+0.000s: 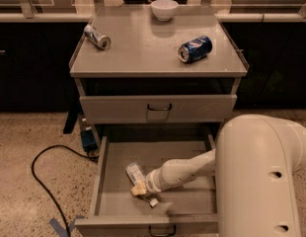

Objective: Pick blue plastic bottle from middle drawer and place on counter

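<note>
The blue plastic bottle (134, 172) lies on its side in the open middle drawer (109, 168), left of centre, a slim clear bottle with a pale label. My gripper (144, 193) reaches down into the drawer from the right and sits at the bottle's middle, touching or just over it. The cream arm (185, 171) runs from the gripper back to the large arm housing (264, 177) at the lower right. The counter (143, 46) is the grey metal top of the cabinet, above both drawers.
On the counter lie a silver can (96, 36) at the left, a dark blue soda can (195, 49) at the right and a white bowl (164, 9) at the back. The upper drawer (159, 107) is closed. A black cable (42, 181) loops on the floor at the left.
</note>
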You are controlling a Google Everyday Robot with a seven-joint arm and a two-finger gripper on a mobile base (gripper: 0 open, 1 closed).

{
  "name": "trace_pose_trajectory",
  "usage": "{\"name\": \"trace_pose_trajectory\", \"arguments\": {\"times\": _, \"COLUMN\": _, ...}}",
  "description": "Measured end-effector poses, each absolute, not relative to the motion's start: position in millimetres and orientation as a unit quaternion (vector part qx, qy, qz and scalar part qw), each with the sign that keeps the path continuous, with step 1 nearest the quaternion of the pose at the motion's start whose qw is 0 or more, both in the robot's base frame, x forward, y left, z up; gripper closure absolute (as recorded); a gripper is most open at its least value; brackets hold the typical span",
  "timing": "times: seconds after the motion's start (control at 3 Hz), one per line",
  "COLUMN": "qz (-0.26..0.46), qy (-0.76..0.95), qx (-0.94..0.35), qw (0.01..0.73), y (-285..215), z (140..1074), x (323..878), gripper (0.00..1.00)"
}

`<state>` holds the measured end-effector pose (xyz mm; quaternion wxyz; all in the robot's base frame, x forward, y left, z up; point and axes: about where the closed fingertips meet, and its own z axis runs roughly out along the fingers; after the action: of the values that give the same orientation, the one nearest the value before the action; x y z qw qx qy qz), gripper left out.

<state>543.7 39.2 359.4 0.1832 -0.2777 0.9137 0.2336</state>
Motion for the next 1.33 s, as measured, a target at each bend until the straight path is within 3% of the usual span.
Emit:
{"name": "trace_pose_trajectory", "arguments": {"times": 0.67, "qz": 0.234, "qy": 0.914, "qx": -0.278, "qw": 0.183, "y": 39, "z": 359, "x": 544, "gripper": 0.87}}
{"name": "trace_pose_trajectory", "arguments": {"times": 1.0, "qz": 0.235, "qy": 0.913, "qx": -0.279, "qw": 0.183, "y": 40, "z": 360, "x": 543, "gripper": 1.0}}
{"name": "trace_pose_trajectory", "arguments": {"times": 1.33, "qz": 0.256, "qy": 0.902, "qx": -0.289, "qw": 0.195, "y": 44, "z": 388, "x": 543, "gripper": 1.0}}
